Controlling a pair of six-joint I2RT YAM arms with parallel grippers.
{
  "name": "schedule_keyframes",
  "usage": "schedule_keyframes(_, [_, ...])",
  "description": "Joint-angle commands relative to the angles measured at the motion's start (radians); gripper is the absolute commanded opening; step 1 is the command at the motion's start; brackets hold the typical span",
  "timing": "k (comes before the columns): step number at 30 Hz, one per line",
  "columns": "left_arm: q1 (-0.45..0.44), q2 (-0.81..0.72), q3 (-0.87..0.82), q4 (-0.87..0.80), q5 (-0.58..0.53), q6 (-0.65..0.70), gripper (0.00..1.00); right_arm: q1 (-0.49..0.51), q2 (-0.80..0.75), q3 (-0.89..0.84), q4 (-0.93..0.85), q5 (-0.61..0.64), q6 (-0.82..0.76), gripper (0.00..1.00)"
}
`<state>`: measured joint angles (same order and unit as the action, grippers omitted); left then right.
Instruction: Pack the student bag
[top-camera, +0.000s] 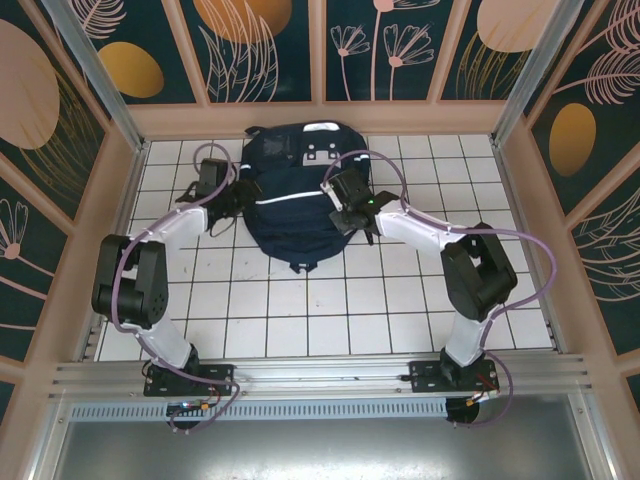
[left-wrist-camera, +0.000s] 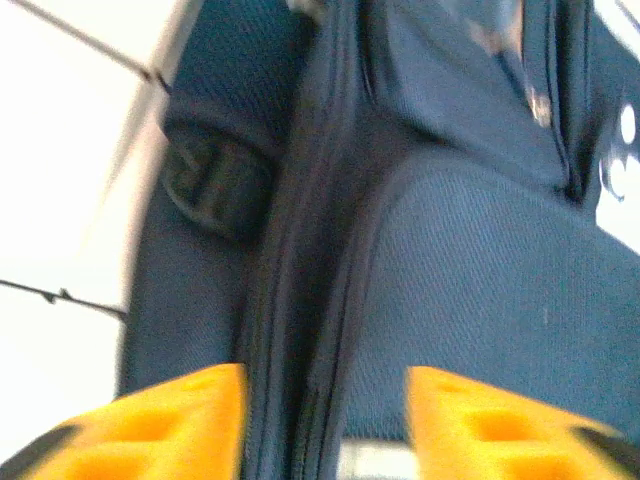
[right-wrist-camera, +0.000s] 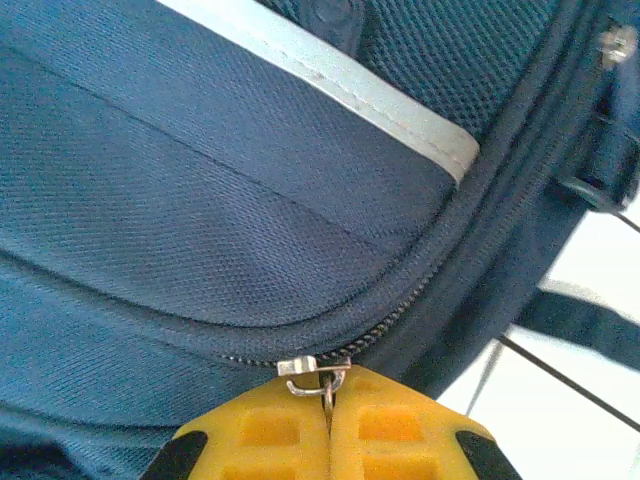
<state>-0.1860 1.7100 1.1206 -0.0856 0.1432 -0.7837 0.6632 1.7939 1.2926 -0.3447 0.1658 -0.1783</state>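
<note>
Evidently the step in hand is working the zip, to open the student bag (top-camera: 290, 190) or to close it; I cannot tell which. The bag lies flat on the white tiled counter (top-camera: 300, 310), at the far middle, between the two arms.

The right pincer (right-wrist-camera: 330, 388) is pressed together on the small metal zip pull (right-wrist-camera: 312, 372), at the curved seam below the white stripe (right-wrist-camera: 330, 85). The left pincer (left-wrist-camera: 325, 420) stands spread at the bag's left side. The dark zip seam runs up between its yellow fingers (left-wrist-camera: 190, 420), and nothing is clamped.

By my reading, the next move calls for the right arm to draw the pull along the curve of the zip. The left pincer would need to close on the fabric to steady the bag against that pull.

By count: one bag, at least two zip pulls in sight, two arms, two pincers.
</note>
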Motion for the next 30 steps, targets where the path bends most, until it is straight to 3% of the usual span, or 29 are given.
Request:
schedule_keyframes(1, [0.023, -0.008, 0.080, -0.088, -0.099, 0.063, 0.95, 0.021, -0.001, -0.020, 0.111, -0.228, 0.040, 0.00])
schedule_keyframes(6, [0.022, -0.089, 0.052, -0.101, -0.019, -0.017, 0.97, 0.058, 0.051, 0.017, 0.214, -0.377, 0.105, 0.00])
schedule_keyframes(12, [0.021, -0.291, -0.274, 0.086, 0.114, -0.293, 0.98, 0.107, 0.135, 0.109, 0.300, -0.534, 0.156, 0.00])
schedule_keyframes(17, [-0.004, -0.418, -0.490, 0.196, 0.042, -0.513, 0.94, 0.125, 0.210, 0.200, 0.330, -0.629, 0.183, 0.00])
schedule_keyframes(23, [-0.007, -0.391, -0.526, 0.343, 0.012, -0.569, 0.92, 0.134, 0.222, 0.208, 0.297, -0.677, 0.245, 0.00])
schedule_keyframes(27, [-0.010, -0.314, -0.542, 0.501, -0.011, -0.586, 0.79, 0.136, 0.210, 0.157, 0.294, -0.714, 0.292, 0.00])
schedule_keyframes(30, [-0.009, -0.227, -0.538, 0.600, 0.023, -0.596, 0.50, 0.141, 0.192, 0.127, 0.263, -0.768, 0.300, 0.00])
